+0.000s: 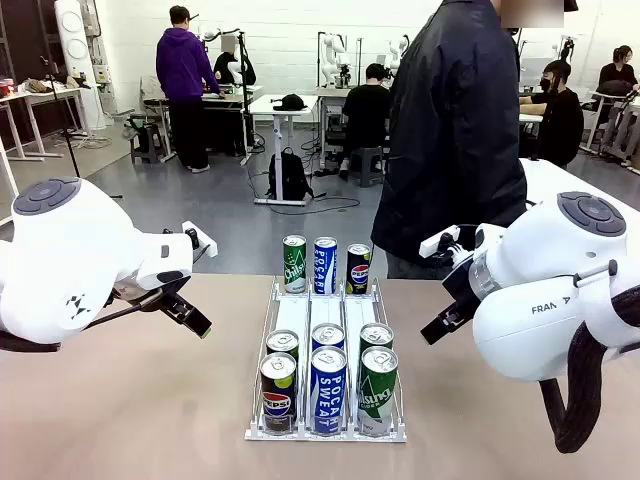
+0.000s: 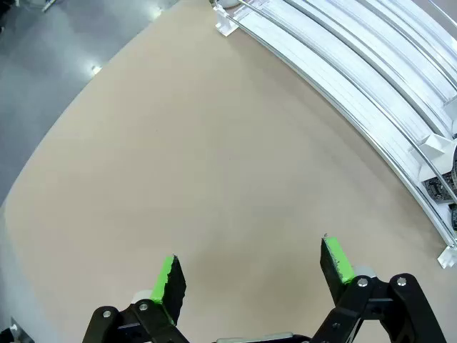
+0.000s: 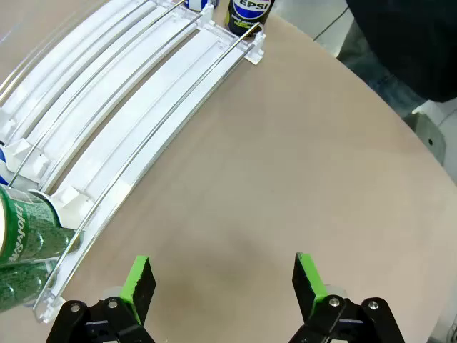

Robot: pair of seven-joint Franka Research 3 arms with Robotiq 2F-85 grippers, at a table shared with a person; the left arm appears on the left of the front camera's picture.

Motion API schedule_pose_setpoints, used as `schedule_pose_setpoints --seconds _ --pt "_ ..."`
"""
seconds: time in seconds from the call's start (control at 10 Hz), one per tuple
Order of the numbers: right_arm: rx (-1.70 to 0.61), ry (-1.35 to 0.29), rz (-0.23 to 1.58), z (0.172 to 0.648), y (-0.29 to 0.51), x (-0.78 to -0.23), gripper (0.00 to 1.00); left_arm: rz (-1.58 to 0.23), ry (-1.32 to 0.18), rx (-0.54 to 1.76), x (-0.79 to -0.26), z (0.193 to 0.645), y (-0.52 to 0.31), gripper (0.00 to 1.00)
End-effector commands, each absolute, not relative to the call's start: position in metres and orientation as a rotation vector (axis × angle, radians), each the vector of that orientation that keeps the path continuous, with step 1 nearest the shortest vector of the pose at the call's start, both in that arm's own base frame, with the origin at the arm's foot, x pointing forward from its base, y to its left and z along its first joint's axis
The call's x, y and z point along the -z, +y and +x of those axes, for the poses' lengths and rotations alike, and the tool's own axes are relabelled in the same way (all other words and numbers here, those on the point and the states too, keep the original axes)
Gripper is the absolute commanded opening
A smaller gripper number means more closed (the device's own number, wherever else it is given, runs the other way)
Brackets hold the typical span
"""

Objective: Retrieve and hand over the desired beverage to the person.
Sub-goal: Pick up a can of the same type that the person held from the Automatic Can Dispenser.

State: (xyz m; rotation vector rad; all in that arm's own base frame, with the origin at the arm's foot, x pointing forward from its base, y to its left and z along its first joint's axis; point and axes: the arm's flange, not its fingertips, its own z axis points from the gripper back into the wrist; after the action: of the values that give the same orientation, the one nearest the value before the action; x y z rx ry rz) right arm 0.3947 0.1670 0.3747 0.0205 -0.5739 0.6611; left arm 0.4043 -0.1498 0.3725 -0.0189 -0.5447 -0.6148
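Note:
A white wire rack [image 1: 326, 432] in the middle of the table holds several drink cans. Its far end carries a green can [image 1: 293, 264], a blue Pocari can [image 1: 325, 265] and a Pepsi can [image 1: 358, 268]. At the near end stand a Pepsi can [image 1: 278, 392], a Pocari Sweat can [image 1: 328, 390] and a green can [image 1: 377, 390], with more behind them. Nothing marks one beverage out. The person [image 1: 455, 130] in a dark jacket stands at the far side. My left gripper [image 1: 192, 318] [image 2: 252, 275] hangs open over bare table left of the rack. My right gripper [image 1: 437, 327] [image 3: 223, 280] hangs open on the right.
Bare tan tabletop [image 1: 130, 400] spreads on both sides of the rack. In the right wrist view the rack [image 3: 136, 136] runs along the left, with a Pepsi can [image 3: 248, 13] at its far end. Other people work at tables farther back.

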Motion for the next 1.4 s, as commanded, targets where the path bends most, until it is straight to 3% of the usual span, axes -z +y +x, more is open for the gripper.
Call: schedule_pose_setpoints --seconds 0.0,1.3 --pt "-0.661 -0.574 0.020 0.3947 0.1670 -0.3746 1.00 -0.019 -0.545 0.615 -0.3724 0.4042 -0.1499 1.00" --pt "-0.662 -0.574 0.020 0.3947 0.1671 -0.3747 1.00 -0.019 -0.545 0.616 -0.3725 0.4041 -0.1502 1.00"
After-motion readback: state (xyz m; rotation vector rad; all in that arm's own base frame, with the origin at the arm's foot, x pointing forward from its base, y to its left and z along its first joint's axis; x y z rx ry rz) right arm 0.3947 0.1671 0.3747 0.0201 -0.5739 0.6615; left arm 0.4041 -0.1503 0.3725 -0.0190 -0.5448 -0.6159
